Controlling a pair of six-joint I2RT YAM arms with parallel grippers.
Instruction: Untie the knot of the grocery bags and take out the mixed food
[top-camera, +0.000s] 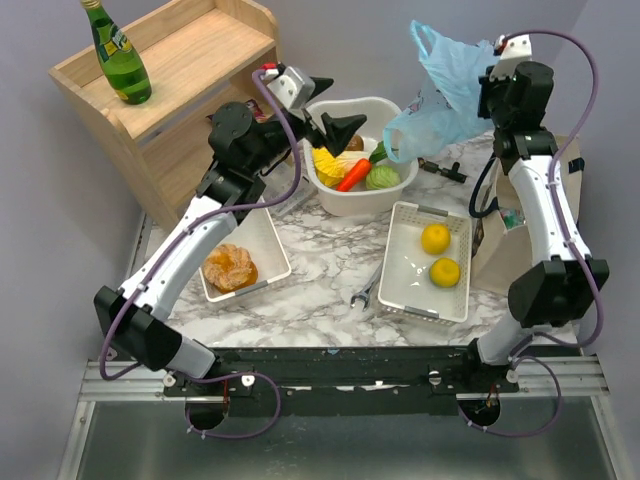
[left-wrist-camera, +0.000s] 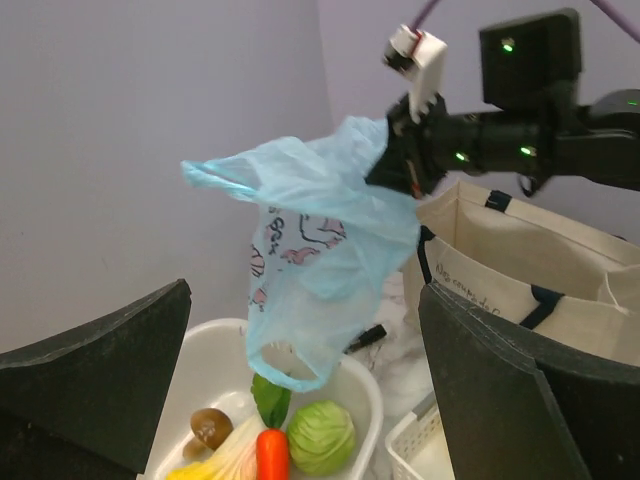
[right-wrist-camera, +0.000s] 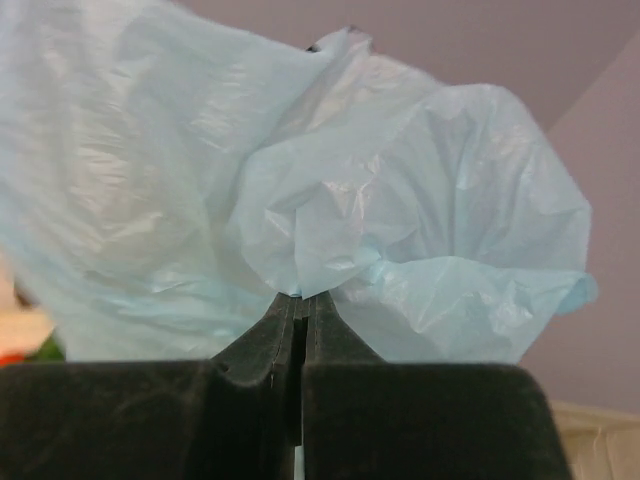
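- Top external view: thin light-blue plastic bag (top-camera: 450, 85) hangs in the air at the table's far right, its lower end over the rim of the round white plastic tub (top-camera: 403, 180). It is limp and looks emptied.
- knot: no tied bunch shows in any view and the handle loops hang loose, so I judge it undone. Folds at the pinch hide part of the bag, so I'm not certain.
- right gripper (right-wrist-camera: 300, 300): jaws pressed together on a bunch of the bag's film.
- left gripper (top-camera: 335, 106): jaws spread wide with nothing in them, above the tub.
- Tub holds the yellow-white leafy cabbage (top-camera: 325, 160), orange carrot (top-camera: 352, 175), small green cabbage (top-camera: 383, 178) and brown mushroom (left-wrist-camera: 210, 428).
- white slotted rectangular basket (top-camera: 410, 290), right of centre, holds the two yellow round fruits (top-camera: 435, 238).
- white rectangular tray (top-camera: 275, 240), left, holds the golden-brown bread (top-camera: 231, 267).
- beige canvas tote (left-wrist-camera: 500, 270) stands beside the right arm. Its contents can't be seen.
- Judgement: untying and unloading look finished. At most, putting the bag down is left.
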